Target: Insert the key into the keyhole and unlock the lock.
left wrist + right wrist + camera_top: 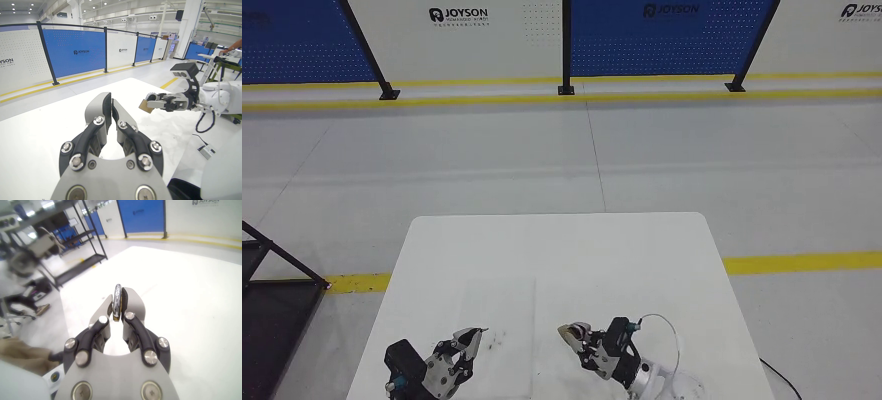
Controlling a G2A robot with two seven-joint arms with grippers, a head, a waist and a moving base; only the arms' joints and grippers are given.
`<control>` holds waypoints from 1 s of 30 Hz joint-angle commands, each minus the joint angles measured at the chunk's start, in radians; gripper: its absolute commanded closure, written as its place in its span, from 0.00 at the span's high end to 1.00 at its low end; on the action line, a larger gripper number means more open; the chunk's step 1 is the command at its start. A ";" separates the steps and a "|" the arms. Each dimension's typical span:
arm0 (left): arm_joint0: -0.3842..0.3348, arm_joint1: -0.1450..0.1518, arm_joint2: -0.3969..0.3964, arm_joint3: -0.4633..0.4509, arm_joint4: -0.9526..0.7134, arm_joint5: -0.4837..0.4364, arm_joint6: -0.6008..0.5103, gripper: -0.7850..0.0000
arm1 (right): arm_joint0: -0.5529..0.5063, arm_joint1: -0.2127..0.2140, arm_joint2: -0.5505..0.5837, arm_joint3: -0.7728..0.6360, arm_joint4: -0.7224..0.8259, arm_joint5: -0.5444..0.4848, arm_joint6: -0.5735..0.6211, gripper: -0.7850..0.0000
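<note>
From the top view, I see the square white table (562, 260) with both arms low at its near edge. The left gripper (472, 336) is held over the near-left part. The right gripper (573, 333) faces it from just beside, the two apart, and it carries a small brass padlock with a chrome shackle (577, 327). In the left wrist view, the left gripper (111, 98) has its black ribbed pads (107, 106) pressed together above the table (47, 121); I cannot tell whether anything is pinched between them. Farther off in that view, the right gripper (148, 100) is clamped on the padlock (145, 107), which hangs tilted in the air clear of the tabletop, shackle toward the fingers and brass body sticking out below them. In the right wrist view, the right gripper (119, 294) squeezes the padlock (117, 298) edge-on. The chrome shackle rises past the fingertips, the brass body sits between the pads, and the table (189, 298) is beneath.
</note>
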 commanded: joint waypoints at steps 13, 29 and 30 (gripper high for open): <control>0.000 0.000 0.000 0.000 0.000 0.000 0.000 0.00 | 0.002 0.005 0.010 0.008 0.000 -0.039 0.013 0.00; -0.200 -0.024 0.238 0.107 -0.286 -0.098 -0.036 0.00 | 0.135 -0.032 -0.139 0.093 0.347 -0.321 -0.152 0.00; -0.214 -0.025 0.252 0.118 -0.336 -0.136 -0.035 0.00 | 0.145 -0.035 -0.152 0.105 0.382 -0.364 -0.165 0.00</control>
